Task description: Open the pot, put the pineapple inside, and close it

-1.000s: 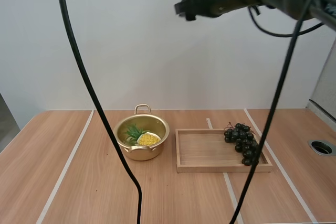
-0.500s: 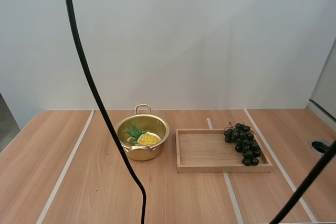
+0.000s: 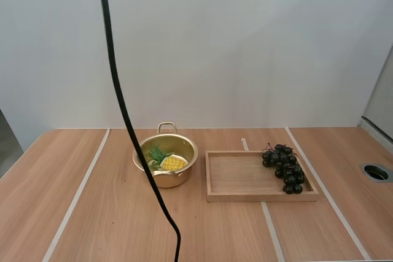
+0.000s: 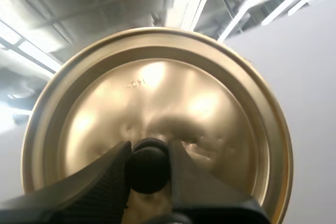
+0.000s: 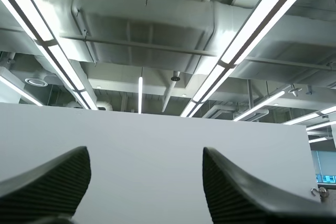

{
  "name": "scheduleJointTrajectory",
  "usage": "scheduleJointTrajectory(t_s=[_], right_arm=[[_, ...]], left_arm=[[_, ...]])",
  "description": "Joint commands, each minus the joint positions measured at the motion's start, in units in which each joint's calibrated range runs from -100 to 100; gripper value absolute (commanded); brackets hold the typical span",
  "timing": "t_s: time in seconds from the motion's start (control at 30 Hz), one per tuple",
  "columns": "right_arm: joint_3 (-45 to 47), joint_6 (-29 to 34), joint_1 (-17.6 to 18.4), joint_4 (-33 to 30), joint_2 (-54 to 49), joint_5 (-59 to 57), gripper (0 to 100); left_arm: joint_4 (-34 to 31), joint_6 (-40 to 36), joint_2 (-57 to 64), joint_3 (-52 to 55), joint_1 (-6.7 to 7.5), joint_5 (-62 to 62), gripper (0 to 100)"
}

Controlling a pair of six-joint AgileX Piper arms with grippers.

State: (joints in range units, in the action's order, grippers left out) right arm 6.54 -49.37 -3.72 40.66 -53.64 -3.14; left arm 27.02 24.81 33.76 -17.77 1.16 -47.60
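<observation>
**Lid placement: state at this step**

1. The pot [image 3: 169,180] stood open on the table [image 3: 92,213], left of centre and nearer the far edge than the near edge. Its two visible handles pointed to the far and near edges.
2. The pineapple [image 3: 172,162] lay inside the pot, leaves toward the left edge. The insertion step was judged complete.
3. The left gripper [image 4: 149,156] was clamped on the knob [image 4: 148,170] of the lid [image 4: 157,87], one finger on each side of it. The lid was off the pot.
4. The lid's knob face was turned toward the left wrist, with ceiling lights behind its rim. The gripper was therefore judged to point upward, away from the table.
5. The right gripper [image 5: 146,156] had its fingers spread apart, with nothing between them.
6. A tray [image 3: 215,196] sat just right of the pot, apart from it. Grapes [image 3: 284,167] lay at the tray's right end.

**Controlling relation:** the pot mouth faced up, so the lid would have to be turned rim-down and centred over it before lowering. The left arm carried the lid and was judged the nearer arm, since the pot stood in the left half of the table. How far the lid was offset from the pot could not be determined.
</observation>
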Motion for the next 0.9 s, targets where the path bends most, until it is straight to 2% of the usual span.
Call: scheduleJointTrajectory(t_s=[0.0, 0.2, 0.4, 0.73, 0.87], right_arm=[[-0.19, -0.57, -0.27, -0.33, -1.69, 1.72, 100], [-0.19, -0.57, -0.27, -4.29, -2.9, 1.49, 100], [-0.19, -0.57, -0.27, -5.86, -4.19, 1.54, 100], [-0.19, -3.19, -0.27, -5.97, -4.48, 0.38, 100], [-0.19, -3.5, -0.27, -6.09, -4.48, 0.38, 100]], left_arm=[[-1.2, -3.44, -2.26, -0.15, -0.01, -13.51, 0], [-6.35, -10.19, -8.85, -0.15, -0.01, -35.01, 0], [-8.51, -10.74, -17.15, -0.15, -0.01, -50.97, 0], [-10.61, -10.56, -29.49, -0.04, -0.01, -52.4, 0], [-11.02, -9.93, -32.52, 4.0, -0.01, -52.4, 0]])
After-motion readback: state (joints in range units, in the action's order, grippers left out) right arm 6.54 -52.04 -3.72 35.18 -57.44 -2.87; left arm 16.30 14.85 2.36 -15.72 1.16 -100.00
